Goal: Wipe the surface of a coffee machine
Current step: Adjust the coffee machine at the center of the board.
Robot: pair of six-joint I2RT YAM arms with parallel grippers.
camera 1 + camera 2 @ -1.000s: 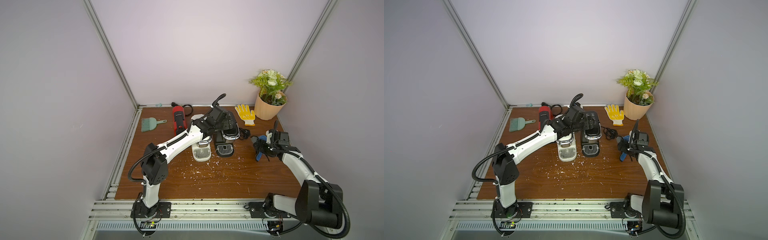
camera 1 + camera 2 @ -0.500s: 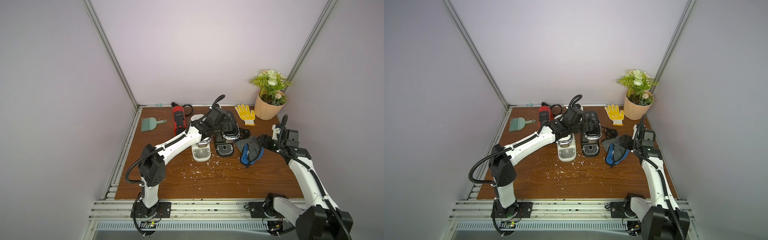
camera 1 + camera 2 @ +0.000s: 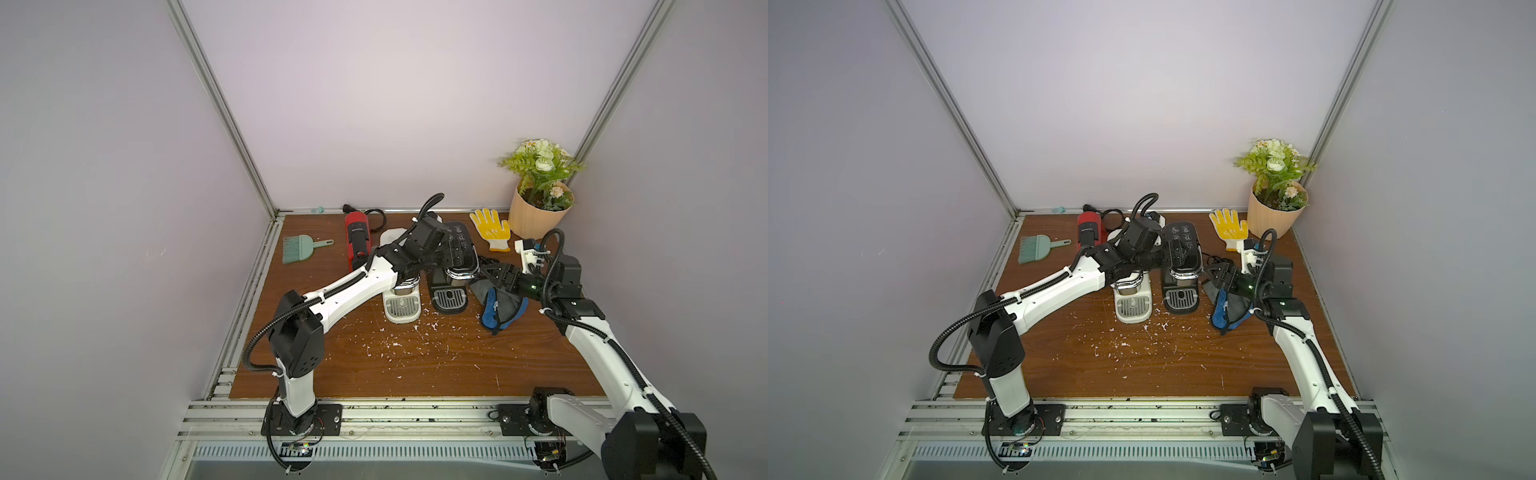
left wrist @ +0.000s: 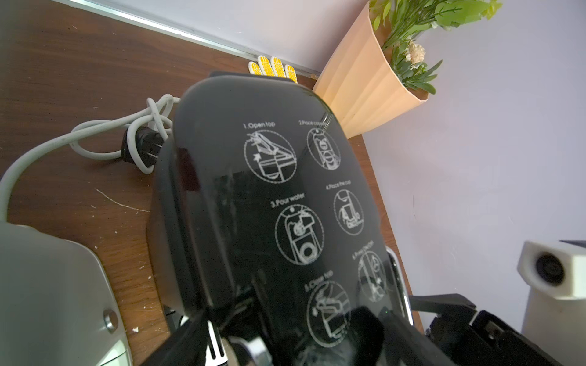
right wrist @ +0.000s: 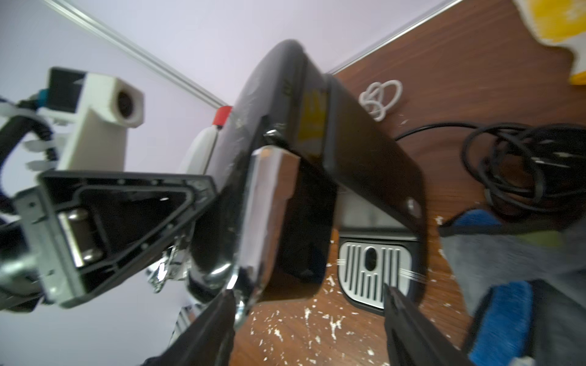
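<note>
Both at the black coffee machine (image 3: 460,237): left pincer (image 3: 453,255) clamped across its top, right pincer (image 3: 490,277) spread beside it.

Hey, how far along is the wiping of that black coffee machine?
Done: no wiped patch shows. In hand: the left pincer grips the glossy black coffee machine by its head, steadying it; the right pincer stands open beside it, empty. Left: the grey and blue cloth lies on the wooden table, so picking it up and apparently all the wiping remain.
</note>
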